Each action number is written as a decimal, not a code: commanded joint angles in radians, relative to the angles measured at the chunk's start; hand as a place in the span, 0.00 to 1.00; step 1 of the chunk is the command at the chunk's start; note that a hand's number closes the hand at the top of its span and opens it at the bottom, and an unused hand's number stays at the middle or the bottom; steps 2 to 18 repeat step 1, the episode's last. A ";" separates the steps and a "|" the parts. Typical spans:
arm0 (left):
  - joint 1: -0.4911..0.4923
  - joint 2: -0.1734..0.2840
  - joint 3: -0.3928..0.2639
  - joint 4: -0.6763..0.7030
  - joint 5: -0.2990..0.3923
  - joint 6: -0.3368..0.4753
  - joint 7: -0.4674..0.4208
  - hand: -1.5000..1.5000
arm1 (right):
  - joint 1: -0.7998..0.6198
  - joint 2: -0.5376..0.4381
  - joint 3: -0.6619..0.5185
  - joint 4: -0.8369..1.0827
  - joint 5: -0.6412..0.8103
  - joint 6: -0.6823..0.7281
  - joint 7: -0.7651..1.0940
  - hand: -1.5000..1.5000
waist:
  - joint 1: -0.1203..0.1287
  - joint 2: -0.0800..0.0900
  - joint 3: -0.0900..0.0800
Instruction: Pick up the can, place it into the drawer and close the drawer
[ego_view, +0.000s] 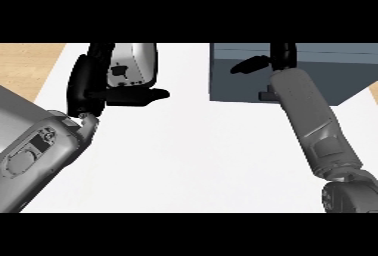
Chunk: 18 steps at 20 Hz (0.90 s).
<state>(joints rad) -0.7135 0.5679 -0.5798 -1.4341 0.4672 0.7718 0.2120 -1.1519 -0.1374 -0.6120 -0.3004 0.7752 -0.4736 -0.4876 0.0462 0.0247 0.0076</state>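
Observation:
A white can shows beside my left hand's fingers in the head view. The drawer unit (347, 75) is a dark blue-grey box at the upper right of the white counter (192, 160). My right forearm (310, 120) stretches up over its front. My right hand (282, 56) lies above the box at the top edge, thumb spread to the left, with nothing seen in it; its fingers run out of view. My left hand (122, 75) rests open at the upper left, fingers up and thumb pointing right, holding nothing. Whether the drawer stands open or closed is not clear from here.
Wooden floor (26, 65) shows past the counter's left edge. My left forearm (37, 150) fills the lower left corner. A broad stretch of white counter lies between the two arms.

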 joint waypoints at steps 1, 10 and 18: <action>0.036 0.026 0.036 -0.026 0.002 -0.026 -0.006 0.00 | -0.063 0.053 -0.056 -0.014 -0.082 -0.014 0.004 0.00 | 0.005 -0.012 -0.007; 0.036 0.026 0.036 -0.026 0.002 -0.026 -0.006 0.00 | -0.063 0.053 -0.056 -0.014 -0.082 -0.014 0.004 0.00 | 0.005 -0.012 -0.007; 0.036 0.026 0.036 -0.026 0.002 -0.026 -0.006 0.00 | -0.063 0.053 -0.056 -0.014 -0.082 -0.014 0.004 0.00 | 0.005 -0.012 -0.007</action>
